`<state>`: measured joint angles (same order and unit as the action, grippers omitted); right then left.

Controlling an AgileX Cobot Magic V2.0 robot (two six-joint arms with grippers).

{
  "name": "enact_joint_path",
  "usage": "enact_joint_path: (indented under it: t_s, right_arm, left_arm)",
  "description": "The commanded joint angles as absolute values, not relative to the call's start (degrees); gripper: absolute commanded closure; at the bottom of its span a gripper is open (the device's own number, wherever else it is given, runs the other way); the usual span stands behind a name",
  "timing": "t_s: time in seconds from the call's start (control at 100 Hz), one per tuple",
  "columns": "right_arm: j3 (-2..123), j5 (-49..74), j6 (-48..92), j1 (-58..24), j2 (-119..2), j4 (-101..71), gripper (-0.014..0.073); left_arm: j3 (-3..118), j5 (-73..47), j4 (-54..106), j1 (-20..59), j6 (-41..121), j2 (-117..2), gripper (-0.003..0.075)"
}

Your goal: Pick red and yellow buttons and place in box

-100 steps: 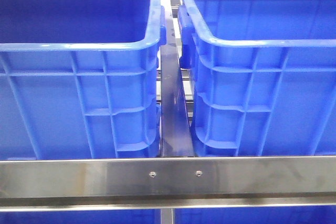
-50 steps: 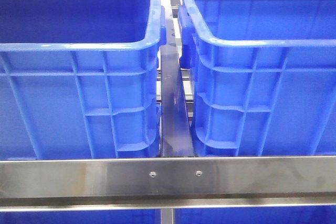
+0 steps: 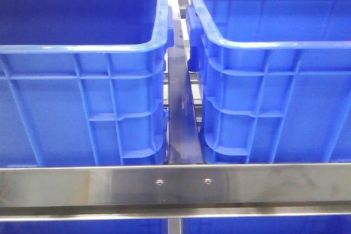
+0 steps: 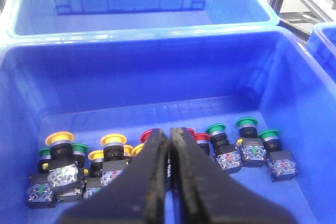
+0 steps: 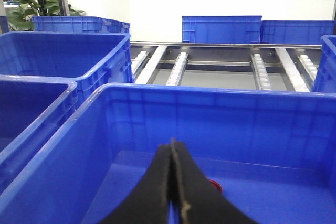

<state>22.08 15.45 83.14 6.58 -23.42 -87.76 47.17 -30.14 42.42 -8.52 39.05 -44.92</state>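
Two blue crates are seen side by side in the front view, a left crate (image 3: 82, 47) and a right crate (image 3: 274, 42), with a dark metal strip (image 3: 181, 113) running between them and a steel rail (image 3: 175, 184) crossing in front. No arm or gripper is shown in that view, and the crate floors are hidden by the near walls.

In the left wrist view, the left gripper (image 4: 169, 135) is held over a crate (image 4: 157, 72) whose floor carries a row of push buttons. The black fingers (image 4: 149, 182) are pressed together along their length, with nothing gripped between them. Buttons with yellow caps (image 4: 59, 139) are grouped at about nine o'clock from the fingertips, and one more yellow cap (image 4: 113, 140) lies nearer. A red button (image 4: 149, 134) is found just behind the fingertips, partly covered by them, and a second red cap (image 4: 202, 137) is just beside it at about three o'clock. Green-capped buttons (image 4: 247, 123) are spread farther out at three o'clock.

In the right wrist view, the right gripper (image 5: 173, 142) is likewise closed, finger against finger, and empty. It hangs above a second crate (image 5: 220, 129). A small red piece (image 5: 214, 185), probably a red button, lies on that crate's floor, close to the fingers at about four o'clock. Roller tracks (image 5: 257, 69) and more blue crates (image 5: 220, 29) are seen at twelve o'clock.
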Motion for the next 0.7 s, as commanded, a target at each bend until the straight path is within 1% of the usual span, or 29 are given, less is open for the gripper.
enact_joint_path:
  t_s: [0.0,0.05,0.07,0.12,0.14,0.15,0.19,0.22,0.26,0.43,0.57,0.69]
  right_arm:
    - [23.6,15.8,83.8,6.5,-23.5,-88.8,0.0662]
    - [23.6,15.8,83.8,6.5,-23.5,-88.8,0.0662]
    - [23.6,15.8,83.8,6.5,-23.5,-88.8,0.0662]
    - [23.6,15.8,83.8,6.5,-23.5,-88.8,0.0662]
    - [23.6,15.8,83.8,6.5,-23.5,-88.8,0.0662]
    - [23.6,15.8,83.8,6.5,-23.5,-88.8,0.0662]
    - [23.6,15.8,83.8,6.5,-23.5,-88.8,0.0662]
    - [23.6,15.8,83.8,6.5,-23.5,-88.8,0.0662]
    - [23.6,15.8,83.8,6.5,-23.5,-88.8,0.0662]
    - [23.6,15.8,83.8,6.5,-23.5,-88.8,0.0662]
    - [23.6,15.8,83.8,6.5,-23.5,-88.8,0.0662]
    - [23.6,15.8,83.8,6.5,-23.5,-88.8,0.0662]
  left_arm:
    - [48.7,-27.2,44.6,-8.5,38.6,-44.6,0.0622]
    - [48.7,-27.2,44.6,-8.5,38.6,-44.6,0.0519]
    - [48.7,-27.2,44.6,-8.5,38.6,-44.6,0.0489]
    - [48.7,-27.2,44.6,-8.5,38.6,-44.6,0.0371]
    - [48.7,-27.2,44.6,-8.5,38.6,-44.6,0.0343]
    - [48.7,-27.2,44.6,-8.5,38.6,-44.6,0.0317]
    - [48.7,-27.1,44.6,-8.5,38.6,-44.6,0.0255]
    - [48.7,-27.1,44.6,-8.5,38.6,-44.7,0.0230]
    - [48.7,-27.1,44.6,-8.5,38.6,-45.0,0.0216]
    - [50.1,-29.5,44.6,-8.5,37.4,-49.1,0.0226]
    - [53.7,-32.4,43.8,-8.6,34.4,-55.7,0.0226]
    - [59.0,-35.2,39.5,-8.6,31.4,-62.9,0.0226]
